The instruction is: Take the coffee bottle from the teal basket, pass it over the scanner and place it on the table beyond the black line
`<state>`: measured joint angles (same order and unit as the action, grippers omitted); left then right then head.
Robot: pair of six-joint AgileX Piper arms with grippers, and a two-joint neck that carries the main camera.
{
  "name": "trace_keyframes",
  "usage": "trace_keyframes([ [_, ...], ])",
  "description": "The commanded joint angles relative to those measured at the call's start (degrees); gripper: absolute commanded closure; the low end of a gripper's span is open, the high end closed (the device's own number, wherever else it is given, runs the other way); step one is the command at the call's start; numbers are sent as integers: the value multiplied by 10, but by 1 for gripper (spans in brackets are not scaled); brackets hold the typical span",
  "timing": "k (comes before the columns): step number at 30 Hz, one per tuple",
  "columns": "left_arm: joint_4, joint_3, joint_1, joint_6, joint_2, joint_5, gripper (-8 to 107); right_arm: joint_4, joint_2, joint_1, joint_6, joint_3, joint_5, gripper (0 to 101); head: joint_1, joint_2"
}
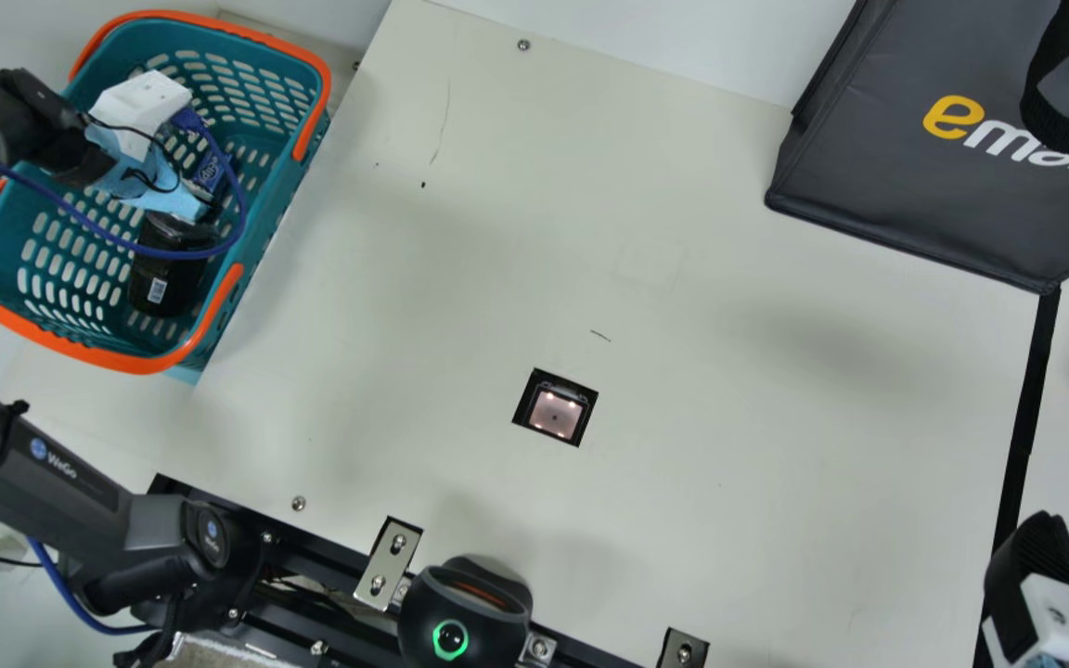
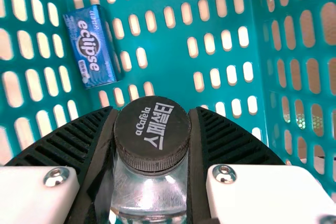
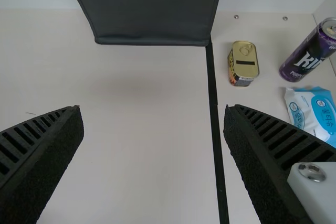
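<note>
Inside the teal basket [image 1: 275,218], the dark coffee bottle [image 1: 163,283] lies low, with my left gripper [image 1: 196,209] over its cap end. In the left wrist view the bottle's black cap [image 2: 151,129] stands between the two ribbed fingers of my left gripper [image 2: 151,140], which press on it from both sides. The scanner window [image 1: 555,408] is set in the table's middle. My right gripper [image 1: 1036,566] is at the right edge beside the black line [image 1: 1026,408]; the right wrist view has this gripper [image 3: 154,116] open with nothing between its fingers.
A blue eclipse pack [image 2: 92,45] lies in the basket. Beyond the black line are a SPAM can [image 3: 243,62], a purple can [image 3: 310,51] and a wipes pack [image 3: 314,113]. A dark bag [image 1: 943,176] stands at the back right.
</note>
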<state>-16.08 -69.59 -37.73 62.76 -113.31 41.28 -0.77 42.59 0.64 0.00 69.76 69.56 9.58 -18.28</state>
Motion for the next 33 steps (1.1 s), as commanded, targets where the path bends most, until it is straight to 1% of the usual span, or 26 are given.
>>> trace_keyframes([
  [1, -2, 0, -3, 3, 8, 8, 107, 0, 0, 0, 0, 0, 0, 6, -17, -1],
  [11, -10, 6, -18, 17, 47, 40, 107, 0, 0, 0, 0, 0, 0, 6, -17, -1],
  [22, -21, 25, -28, 9, 86, 47, 107, 0, 0, 0, 0, 0, 0, 6, -17, -1],
  [27, -35, 21, -31, 0, 111, 62, 107, 0, 0, 0, 0, 0, 0, 6, -17, -1],
  [33, -57, 6, -35, -8, 145, 93, 107, 0, 0, 0, 0, 0, 0, 6, -17, -1],
])
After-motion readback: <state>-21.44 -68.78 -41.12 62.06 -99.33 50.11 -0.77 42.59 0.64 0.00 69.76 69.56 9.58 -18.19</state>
